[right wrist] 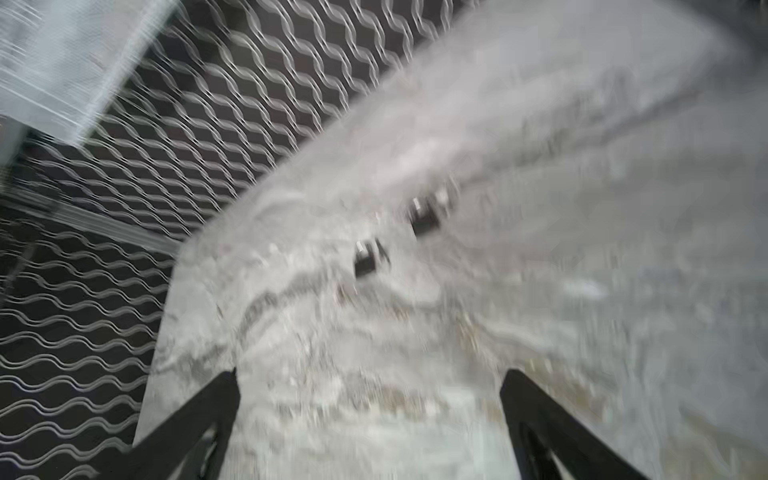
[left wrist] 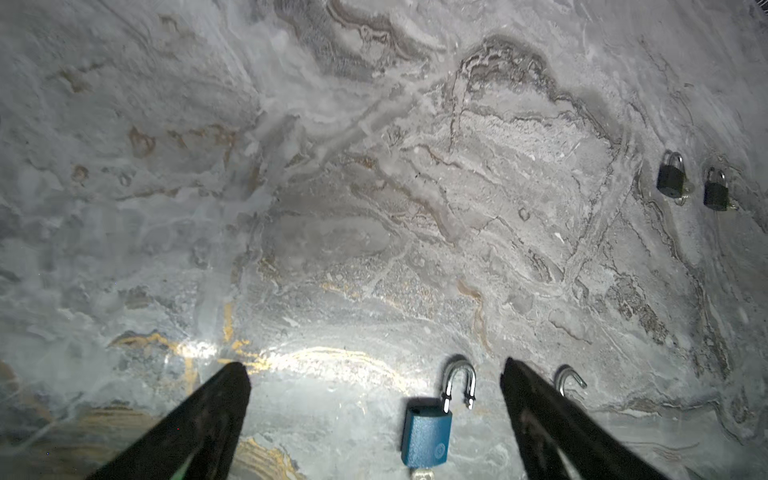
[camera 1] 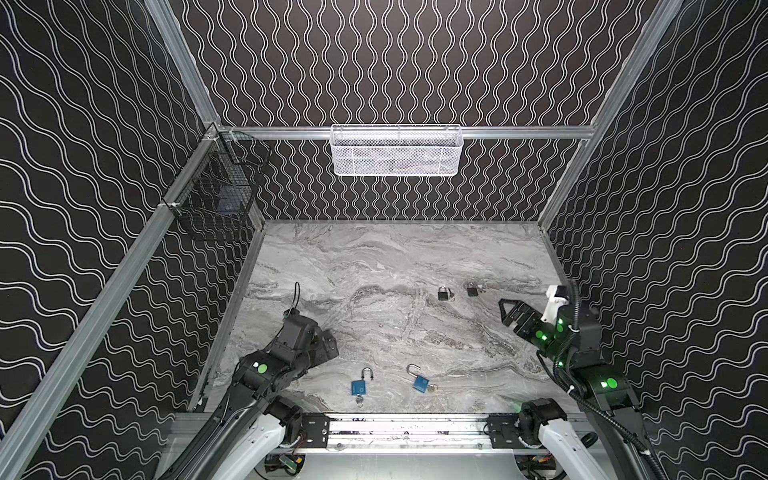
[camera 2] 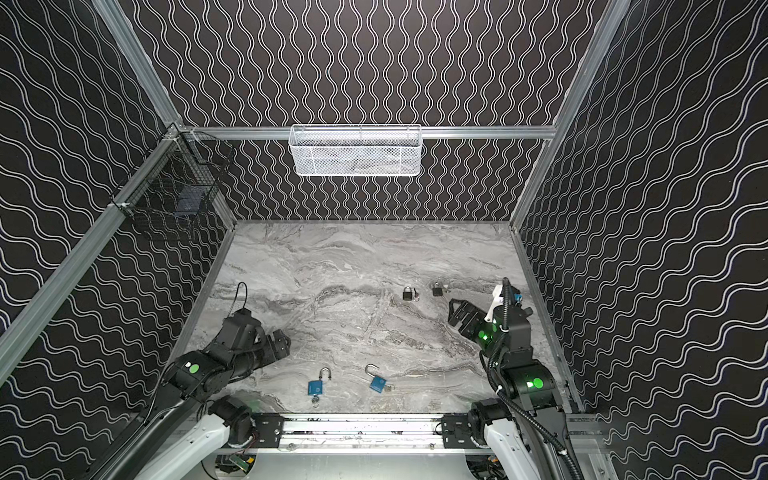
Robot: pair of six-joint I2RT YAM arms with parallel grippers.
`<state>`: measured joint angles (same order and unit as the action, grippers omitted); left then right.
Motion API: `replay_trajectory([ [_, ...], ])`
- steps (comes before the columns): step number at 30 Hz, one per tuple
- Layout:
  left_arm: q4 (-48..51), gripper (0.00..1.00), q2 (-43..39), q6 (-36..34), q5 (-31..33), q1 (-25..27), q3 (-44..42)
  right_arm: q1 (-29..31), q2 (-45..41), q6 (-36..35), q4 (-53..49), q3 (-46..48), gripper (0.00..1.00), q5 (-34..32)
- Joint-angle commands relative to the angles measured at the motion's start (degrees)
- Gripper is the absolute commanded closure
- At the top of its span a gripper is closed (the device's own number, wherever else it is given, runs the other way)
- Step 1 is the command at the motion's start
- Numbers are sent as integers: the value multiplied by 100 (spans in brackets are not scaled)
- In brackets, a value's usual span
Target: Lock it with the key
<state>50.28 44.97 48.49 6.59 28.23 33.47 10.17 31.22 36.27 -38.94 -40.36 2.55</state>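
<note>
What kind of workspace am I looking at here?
Likely an enclosed robot test cell: aluminium frame around wave-patterned wall panels, a marble-look tabletop, a white mesh basket hung at the back.

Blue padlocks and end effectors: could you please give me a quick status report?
Left end effector open, empty; right end effector open, empty. Straight blue padlock and tilted blue padlock: shackles open, keys in. Nothing in the way.

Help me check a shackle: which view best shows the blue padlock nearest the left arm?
Left wrist view: the blue padlock is close and sharp, silver shackle swung open. Both top views show the padlock small; the right wrist view misses it.
</note>
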Motion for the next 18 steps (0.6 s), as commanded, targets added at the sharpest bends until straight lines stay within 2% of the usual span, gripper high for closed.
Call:
replay_trajectory([
  [1,4,1,107,480,-242,369,-134,5,268,365,-925,195,0,686],
  [5,43,1,695,898,-115,980,-141,3,500,211,-940,503,0,1116],
  [8,11,1,1189,1295,-35,1534,-140,17,706,20,-1161,516,0,974],
  [10,-81,1,1447,1689,168,2109,-111,29,770,-10,-1011,598,0,1193],
  [13,-114,1,1980,2191,360,2780,84,30,964,34,-955,632,0,1098],
  [16,-89,2,2665,2502,437,3323,418,33,1191,96,-724,690,0,1043],
  [18,-235,1,2974,2533,371,3501,584,60,1243,172,-594,683,0,1006],
])
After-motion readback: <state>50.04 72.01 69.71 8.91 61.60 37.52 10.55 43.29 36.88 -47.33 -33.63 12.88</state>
